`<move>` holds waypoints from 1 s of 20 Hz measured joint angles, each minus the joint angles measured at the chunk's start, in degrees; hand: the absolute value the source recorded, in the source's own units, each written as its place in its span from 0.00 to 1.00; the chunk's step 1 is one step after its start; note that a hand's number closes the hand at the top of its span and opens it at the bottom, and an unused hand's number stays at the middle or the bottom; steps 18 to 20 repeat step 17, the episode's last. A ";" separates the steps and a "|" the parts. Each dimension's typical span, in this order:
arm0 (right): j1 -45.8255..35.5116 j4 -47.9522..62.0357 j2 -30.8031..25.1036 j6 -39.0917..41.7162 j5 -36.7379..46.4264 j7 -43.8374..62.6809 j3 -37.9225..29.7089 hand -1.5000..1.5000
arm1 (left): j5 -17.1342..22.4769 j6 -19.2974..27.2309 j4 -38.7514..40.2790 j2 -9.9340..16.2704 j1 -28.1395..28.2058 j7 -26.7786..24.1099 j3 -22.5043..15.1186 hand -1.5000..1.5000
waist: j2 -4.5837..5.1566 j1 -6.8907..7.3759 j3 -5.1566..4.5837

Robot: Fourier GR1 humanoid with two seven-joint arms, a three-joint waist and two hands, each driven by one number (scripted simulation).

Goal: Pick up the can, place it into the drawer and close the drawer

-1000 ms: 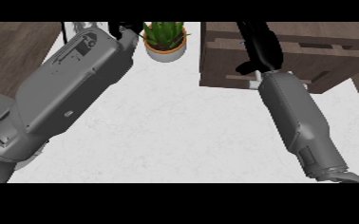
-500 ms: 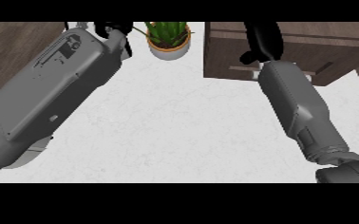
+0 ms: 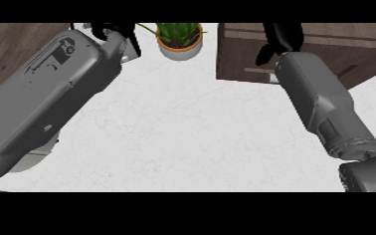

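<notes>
Resting on the drawer unit (image 3: 249, 50) — right hand (image 3: 283, 36), perhaps pressing it.

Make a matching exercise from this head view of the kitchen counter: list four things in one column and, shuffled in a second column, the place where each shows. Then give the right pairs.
Things
1. green potted plant in a white pot
2. dark brown wooden drawer unit
3. black right hand
4. grey left forearm

Places
A. over the wooden unit, at the upper right
B. along the left side, running up from the lower left
C. top middle, on the white counter
D. upper right, to the right of the plant

Pairs: 1-C, 2-D, 3-A, 4-B
</notes>
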 measured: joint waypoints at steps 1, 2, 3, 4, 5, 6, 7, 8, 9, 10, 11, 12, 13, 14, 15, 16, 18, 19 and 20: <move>-0.45 0.60 -0.13 0.35 -0.04 0.14 -0.17 0.00 | -0.11 0.22 -0.47 -0.07 0.16 0.19 -0.09 0.00 | 0.06 0.11 0.05; -0.92 1.17 -0.35 0.91 -0.07 -0.16 -0.26 0.00 | -0.29 0.61 -0.71 -0.49 0.26 0.26 -0.26 0.00 | 0.18 0.10 0.11; -1.52 1.75 -0.28 1.89 -0.36 -0.77 -0.51 0.00 | -0.47 0.69 -0.94 -0.56 0.37 0.27 -0.33 0.00 | 0.26 0.20 0.16; -2.07 2.09 0.08 2.72 -1.04 -1.73 -1.00 0.00 | -0.46 0.52 -1.34 -0.27 0.76 0.31 -0.18 0.00 | 0.25 0.60 0.10; -2.42 2.34 0.53 3.51 -2.04 -3.23 -1.76 0.00 | -0.54 0.63 -1.57 -0.02 0.79 0.54 -0.12 0.00 | 0.26 0.76 0.10; -2.87 2.48 1.09 4.36 -3.35 -4.67 -2.82 0.00 | -0.64 0.58 -1.79 0.05 1.00 0.57 -0.14 0.00 | 0.34 0.84 0.13; -3.06 2.60 1.33 5.14 -4.82 -6.19 -4.10 0.00 | -0.57 0.43 -2.11 0.34 1.14 0.83 -0.02 0.00 | 0.40 0.88 0.16; -3.12 2.63 1.46 5.67 -6.21 -7.59 -5.40 0.00 | -0.53 0.34 -2.36 0.54 1.37 0.90 0.14 0.00 | 0.48 0.79 0.14; -3.13 2.73 1.46 6.33 -7.64 -8.81 -6.78 0.00 | -0.49 0.37 -2.77 0.69 1.61 1.15 0.14 0.00 | 0.51 0.82 0.14; -3.37 2.80 1.64 7.21 -9.04 -10.05 -8.15 0.00 | -0.41 0.44 -3.02 0.73 1.81 1.40 0.19 0.00 | 0.53 0.58 0.16; -3.52 2.85 1.66 8.26 -10.78 -11.17 -9.81 0.00 | -0.51 0.49 -3.28 0.94 1.99 1.54 0.10 0.00 | 0.52 0.53 0.16; -3.60 2.80 1.66 9.21 -12.56 -12.44 -11.50 0.00 | -0.60 0.50 -3.60 1.08 2.38 1.47 0.08 0.00 | 0.50 0.49 0.14; -3.63 2.66 1.77 9.79 -14.08 -13.66 -12.99 0.00 | -0.61 0.33 -3.88 1.32 2.59 1.48 0.16 0.00 | 0.47 0.38 0.11; -3.75 2.61 1.84 10.65 -15.54 -14.81 -14.39 0.00 | -0.65 0.28 -4.07 1.63 2.67 1.64 0.26 0.00 | 0.42 0.26 0.10; -4.00 2.60 1.92 11.68 -17.02 -15.80 -15.77 0.00 | -0.76 0.28 -4.11 1.77 2.83 1.76 0.22 0.00 | 0.38 0.08 0.11; -4.39 2.57 1.92 12.70 -18.55 -16.37 -17.16 0.00 | -0.96 0.32 -4.33 1.96 3.16 1.73 0.15 0.00 | 0.25 0.04 0.11; -4.82 2.48 2.01 13.58 -20.00 -16.90 -18.45 0.00 | -0.94 0.27 -4.68 2.20 3.38 1.86 0.35 0.00 | 0.09 -0.01 0.07; -4.82 2.48 2.01 13.58 -20.00 -16.90 -18.45 0.00 | -0.94 0.27 -4.68 2.20 3.38 1.86 0.35 0.00 | 0.09 -0.01 0.07; -4.82 2.48 2.01 13.58 -20.00 -16.90 -18.45 0.00 | -0.94 0.27 -4.68 2.20 3.38 1.86 0.35 0.00 | 0.09 -0.01 0.07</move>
